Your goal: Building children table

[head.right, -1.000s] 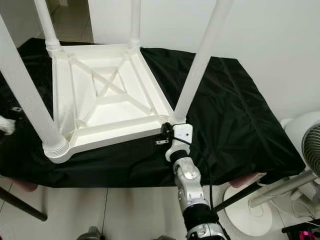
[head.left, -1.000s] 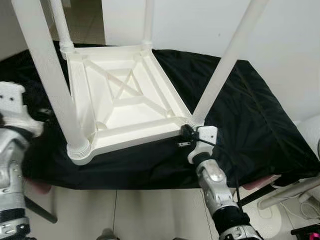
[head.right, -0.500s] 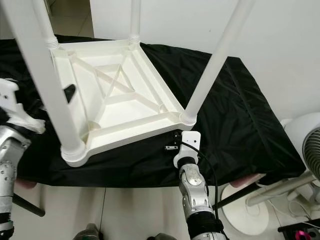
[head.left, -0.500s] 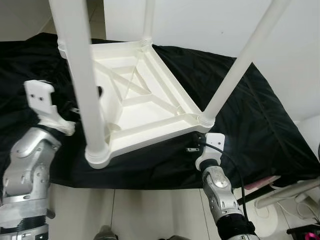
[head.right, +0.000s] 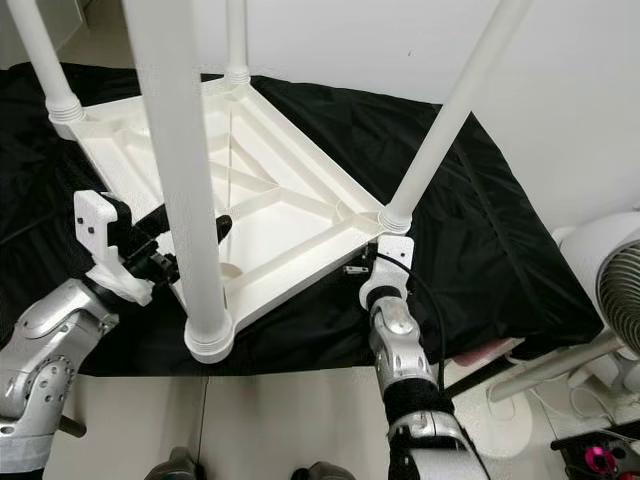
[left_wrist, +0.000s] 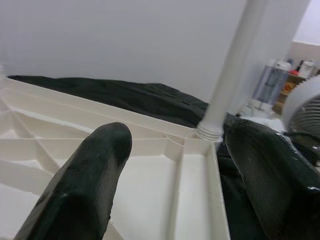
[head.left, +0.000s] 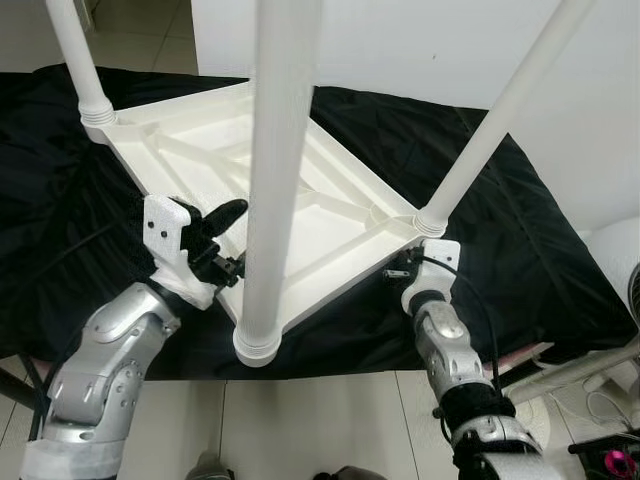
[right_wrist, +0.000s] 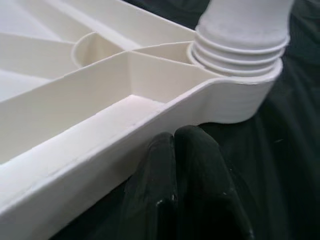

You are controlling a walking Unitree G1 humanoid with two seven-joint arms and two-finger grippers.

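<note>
One white plastic children's table lay upside down on a worktop draped in black cloth, its ribbed underside facing up so that the legs could be fitted from above. Four white legs stood in the corner sockets: the near leg, the right-corner leg, the left-corner leg and the far leg.

The left gripper hovered at the table's near left edge, beside the near leg. Its jaws stood wide apart, one finger over the ribbed underside and one outside the rim, and held nothing; this probably served to steady or turn the frame.

The right gripper lay on the cloth just under the table's rim at the right-corner socket. Its jaws were pressed together and empty, apparently bracing or nudging that corner.
</note>
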